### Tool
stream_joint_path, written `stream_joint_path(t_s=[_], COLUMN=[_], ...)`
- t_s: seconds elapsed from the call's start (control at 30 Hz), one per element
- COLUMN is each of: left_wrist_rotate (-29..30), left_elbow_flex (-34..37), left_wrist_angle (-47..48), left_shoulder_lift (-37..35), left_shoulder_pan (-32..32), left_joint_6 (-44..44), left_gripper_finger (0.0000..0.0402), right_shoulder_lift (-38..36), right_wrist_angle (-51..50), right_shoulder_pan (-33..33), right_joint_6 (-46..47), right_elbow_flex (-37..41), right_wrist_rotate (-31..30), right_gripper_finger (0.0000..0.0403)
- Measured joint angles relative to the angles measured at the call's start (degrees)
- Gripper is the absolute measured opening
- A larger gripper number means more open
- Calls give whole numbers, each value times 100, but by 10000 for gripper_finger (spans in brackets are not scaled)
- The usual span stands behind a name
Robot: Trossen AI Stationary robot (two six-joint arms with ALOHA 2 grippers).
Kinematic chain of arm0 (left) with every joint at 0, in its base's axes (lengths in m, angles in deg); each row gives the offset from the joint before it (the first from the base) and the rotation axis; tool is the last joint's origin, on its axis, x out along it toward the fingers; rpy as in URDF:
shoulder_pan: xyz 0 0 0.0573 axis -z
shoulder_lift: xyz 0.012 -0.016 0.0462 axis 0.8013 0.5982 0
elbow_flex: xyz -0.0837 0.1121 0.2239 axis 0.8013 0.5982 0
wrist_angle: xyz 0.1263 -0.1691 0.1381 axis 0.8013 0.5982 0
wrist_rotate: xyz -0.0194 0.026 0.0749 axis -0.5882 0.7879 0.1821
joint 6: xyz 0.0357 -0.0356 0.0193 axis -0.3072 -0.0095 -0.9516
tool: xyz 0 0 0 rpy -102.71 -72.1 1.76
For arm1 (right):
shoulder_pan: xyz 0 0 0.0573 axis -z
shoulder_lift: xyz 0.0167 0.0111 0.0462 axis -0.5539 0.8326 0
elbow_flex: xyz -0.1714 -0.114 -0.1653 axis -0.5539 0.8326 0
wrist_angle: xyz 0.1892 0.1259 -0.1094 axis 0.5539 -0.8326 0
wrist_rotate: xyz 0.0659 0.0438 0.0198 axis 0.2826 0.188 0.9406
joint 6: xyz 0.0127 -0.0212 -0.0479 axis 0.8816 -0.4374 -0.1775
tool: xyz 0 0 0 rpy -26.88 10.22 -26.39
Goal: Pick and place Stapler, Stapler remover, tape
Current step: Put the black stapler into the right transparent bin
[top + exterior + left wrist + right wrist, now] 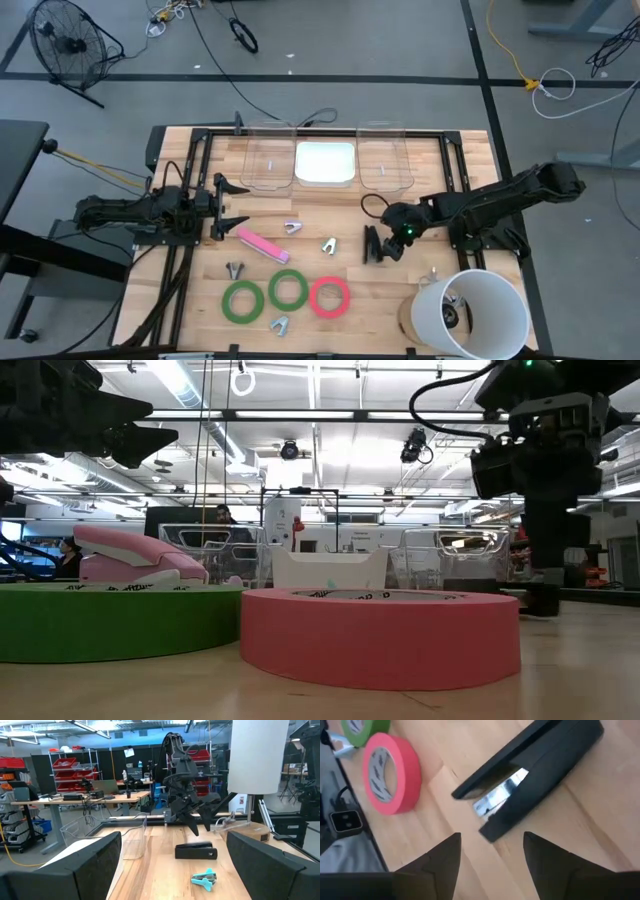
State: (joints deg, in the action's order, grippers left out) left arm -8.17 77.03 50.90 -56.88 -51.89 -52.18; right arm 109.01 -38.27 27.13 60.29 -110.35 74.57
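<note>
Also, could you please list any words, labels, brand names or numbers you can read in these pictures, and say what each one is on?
None can be read.
Pinkish red tape roll: dark print on the inner core, too blurred to read.
Green tape roll: small dark marks along the top edge, too small to read.
Black stapler: no lettering visible.
Papers on room shelves: too small to read.

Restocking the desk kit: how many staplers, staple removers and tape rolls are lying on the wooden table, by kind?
Staplers: 2, a pink plastic stapler and a black stapler.
Small claw staple removers: 4.
Tape: 3, two green ring-shaped tape rolls and one pinkish-red ring-shaped tape roll.
Total: 9.
</note>
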Motion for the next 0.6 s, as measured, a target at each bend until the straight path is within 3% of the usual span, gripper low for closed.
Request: stream_joint_path(t_s=[0.2, 0.6], left_wrist_rotate=[0, 0], left_elbow_flex=[2, 2], left_wrist_angle=[2, 4], left_shoulder_lift=[1, 2], left_shoulder_pan=[-2, -1], left_joint_6=[-1, 0], left_gripper_finger=[367, 367], right_shoulder_lift=[1, 538], right_wrist_angle=[19, 149], right_shoulder_pan=[15, -103], right_joint_6=[67, 429], right_elbow_flex=[0, 0], right_wrist_rotate=[-35, -940], right_gripper_finger=[214, 214])
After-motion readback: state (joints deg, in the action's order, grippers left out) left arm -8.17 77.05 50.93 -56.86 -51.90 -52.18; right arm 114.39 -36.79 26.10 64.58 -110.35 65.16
